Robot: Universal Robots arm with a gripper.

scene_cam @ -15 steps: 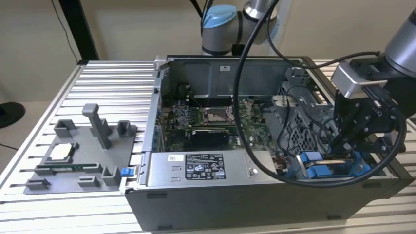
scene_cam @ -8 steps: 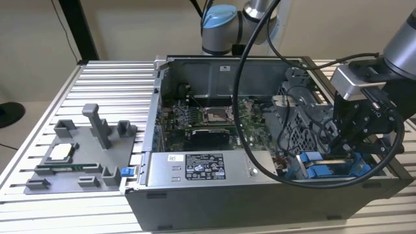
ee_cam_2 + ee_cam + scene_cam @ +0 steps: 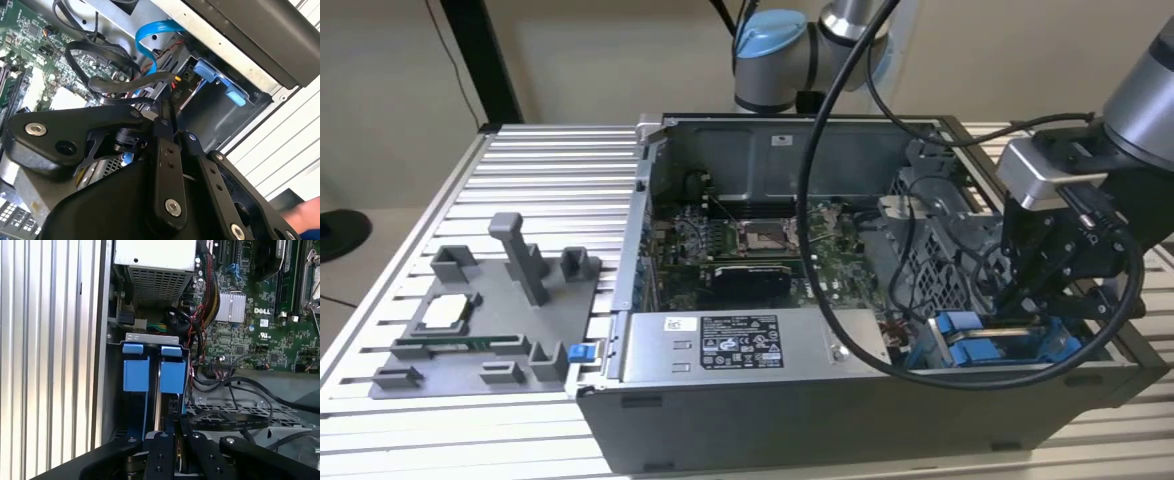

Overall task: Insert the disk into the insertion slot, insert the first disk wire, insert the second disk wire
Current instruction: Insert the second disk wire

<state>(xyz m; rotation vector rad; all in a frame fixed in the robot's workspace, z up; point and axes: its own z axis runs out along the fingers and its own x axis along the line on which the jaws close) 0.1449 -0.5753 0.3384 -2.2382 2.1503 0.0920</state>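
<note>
As far as the blue carrier tabs show, the disk (image 3: 172, 376) stands edge-on inside the slot (image 3: 150, 338), in the case corner at the exterior view's right. I judge it seated, though its connector end is hidden from me. The gripper (image 3: 177, 440) hangs directly over that bay, close above the blue rails. My jaws are clenched; something thin and dark lies between them, unidentified.

Finding: the step in hand is, by my judgement, a wire insertion at the disk. In the second wrist view a black wire (image 3: 150, 78) with its plug runs just beside my tip, and a blue cable (image 3: 150, 32) loops above it.

Recommendation: keep the plug square to its socket, press straight along the socket axis and ease off if it resists. The loose black leads beside the bay could snag; hold them clear of the path.

Surroundings: the board (image 3: 250, 335) lies beyond the bay, and the power supply (image 3: 740, 345) sits near the slot along the front wall of the case (image 3: 787, 420). A grey tray (image 3: 467, 330) rests well apart on the table (image 3: 547, 150).
</note>
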